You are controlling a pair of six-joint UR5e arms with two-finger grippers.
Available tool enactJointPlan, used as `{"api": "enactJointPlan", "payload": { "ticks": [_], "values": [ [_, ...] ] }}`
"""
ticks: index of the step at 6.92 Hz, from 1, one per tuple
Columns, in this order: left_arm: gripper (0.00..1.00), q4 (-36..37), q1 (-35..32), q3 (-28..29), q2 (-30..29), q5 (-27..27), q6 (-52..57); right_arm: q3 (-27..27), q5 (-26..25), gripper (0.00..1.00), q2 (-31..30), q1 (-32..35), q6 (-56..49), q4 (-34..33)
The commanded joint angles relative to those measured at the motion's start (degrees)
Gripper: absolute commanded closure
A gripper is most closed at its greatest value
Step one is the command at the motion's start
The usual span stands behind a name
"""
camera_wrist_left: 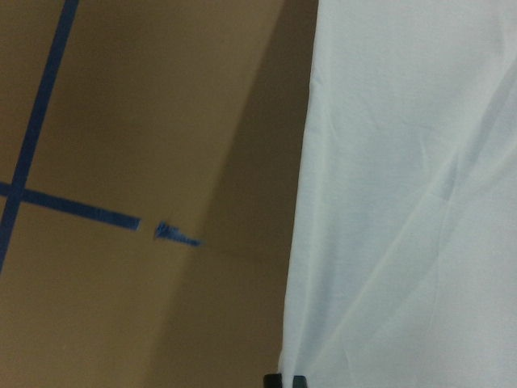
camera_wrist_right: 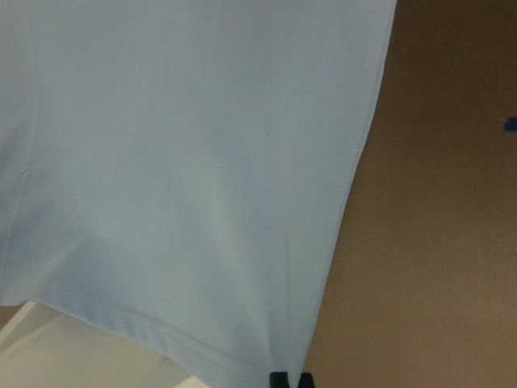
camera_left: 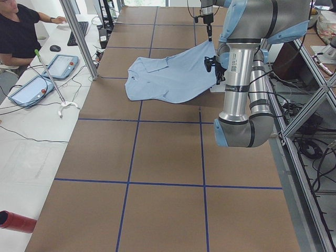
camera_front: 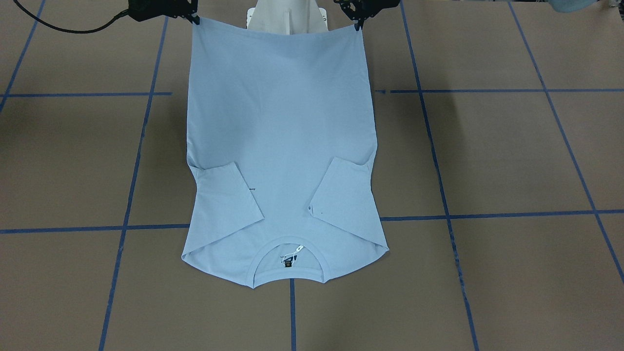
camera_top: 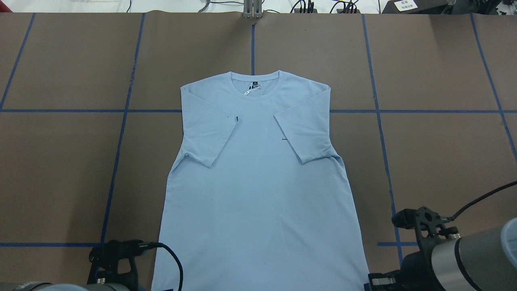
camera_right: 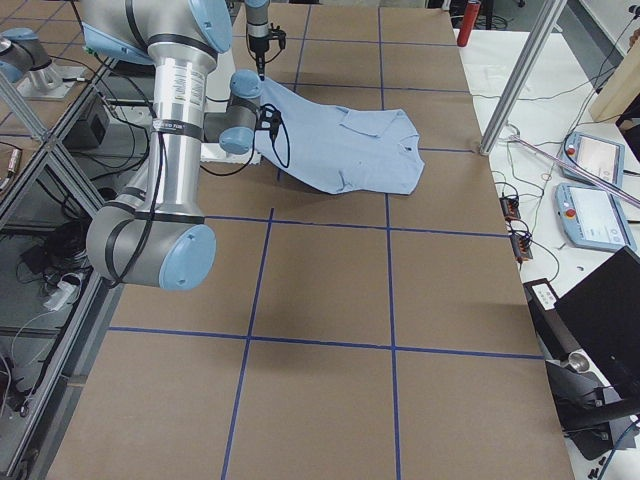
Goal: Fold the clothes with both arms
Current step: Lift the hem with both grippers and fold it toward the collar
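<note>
The pale blue T-shirt (camera_front: 282, 122) lies front up on the brown table (camera_front: 487, 146), collar (camera_top: 254, 87) at the far end from the robot, both sleeves folded in over the chest. Its hem end is raised off the table toward the robot's base. My left gripper (camera_front: 360, 22) is shut on one hem corner and my right gripper (camera_front: 195, 19) is shut on the other, with the hem stretched taut between them. In the left wrist view the closed fingertips (camera_wrist_left: 285, 380) pinch the cloth edge (camera_wrist_left: 404, 202). The right wrist view shows the same: fingertips (camera_wrist_right: 291, 378) closed on the shirt (camera_wrist_right: 186, 162).
The white pedestal base (camera_front: 285, 19) sits under the lifted hem. Blue tape lines (camera_top: 121, 161) grid the table. A person (camera_left: 21, 31) sits at a side bench with tablets (camera_left: 31, 89); a red cylinder (camera_left: 16, 221) lies there too.
</note>
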Motion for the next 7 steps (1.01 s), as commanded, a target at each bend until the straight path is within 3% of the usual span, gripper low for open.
{"api": "enactJointPlan", "payload": {
  "ticks": [1,3,5,7],
  "values": [
    [1.00,0.90,3.01,-1.55,0.08,0.00,-0.17,2.22,4.04,1.00,-2.93,0.05,0.01,0.08],
    [1.00,0.90,-2.40,-1.56,-0.62,-0.26,1.22,0.82,3.96,1.00,-1.36,5.80,-0.17,0.08],
    [1.00,0.73,-10.22,0.28,-2.11,-0.53,11.12,-6.96,4.22,1.00,9.05,14.25,-2.36,0.08],
    [1.00,0.64,-18.84,4.57,-3.96,-2.62,19.57,-14.53,4.31,1.00,15.50,21.98,-6.29,0.16]
  ]
}}
